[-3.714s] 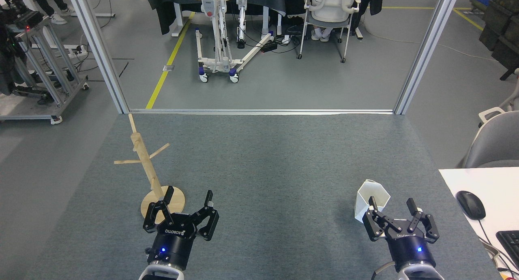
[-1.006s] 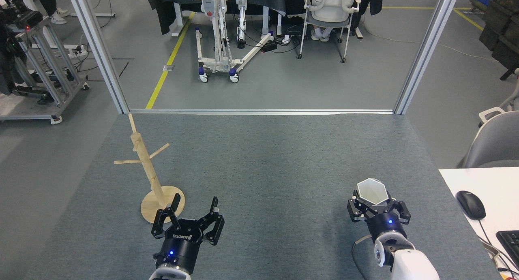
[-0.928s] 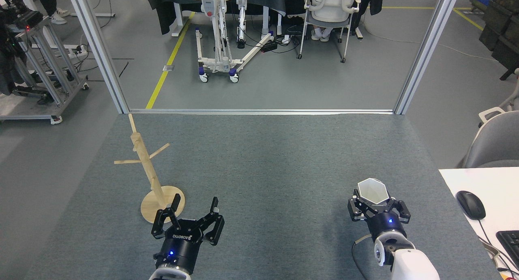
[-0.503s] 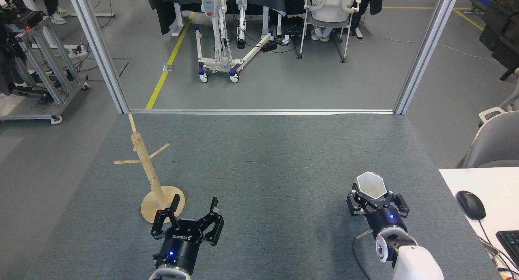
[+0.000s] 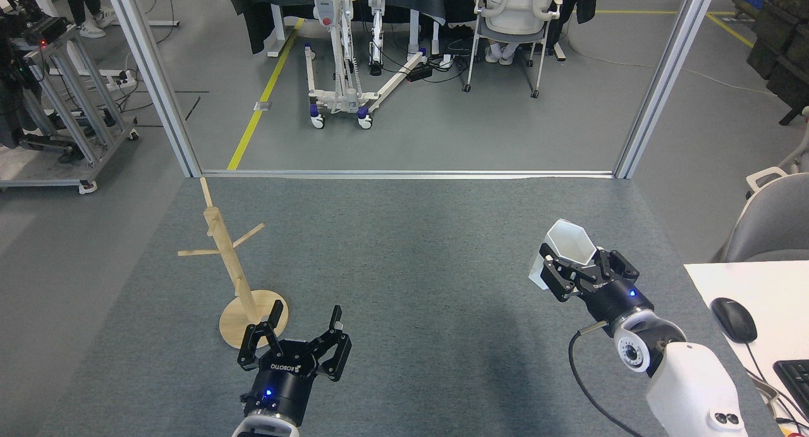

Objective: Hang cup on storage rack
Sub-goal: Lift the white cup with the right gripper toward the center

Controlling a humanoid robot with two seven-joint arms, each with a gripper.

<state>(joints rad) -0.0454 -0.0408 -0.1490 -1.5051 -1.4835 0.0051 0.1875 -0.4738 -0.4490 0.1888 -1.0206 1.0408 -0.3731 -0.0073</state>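
Right gripper point(image 5: 584, 269) clamped on the cup point(image 5: 565, 248), now lifted off the grey mat point(image 5: 411, 253), up from half a second ago. Grasp done; carry next. Left gripper point(image 5: 296, 345) spread, empty, near storage rack point(image 5: 237, 279), well apart from cup.

This was a robotics lab or workshop: a grey-carpeted bench point(image 5: 404, 247) framed by aluminium posts point(image 5: 663, 83), a concrete floor marked with yellow tape point(image 5: 262, 95), a wheeled lifting stand point(image 5: 338, 57), an equipment cart point(image 5: 57, 108), office chairs point(image 5: 515, 19), and a desk with mouse point(image 5: 733, 320) and keyboard point(image 5: 795, 380).
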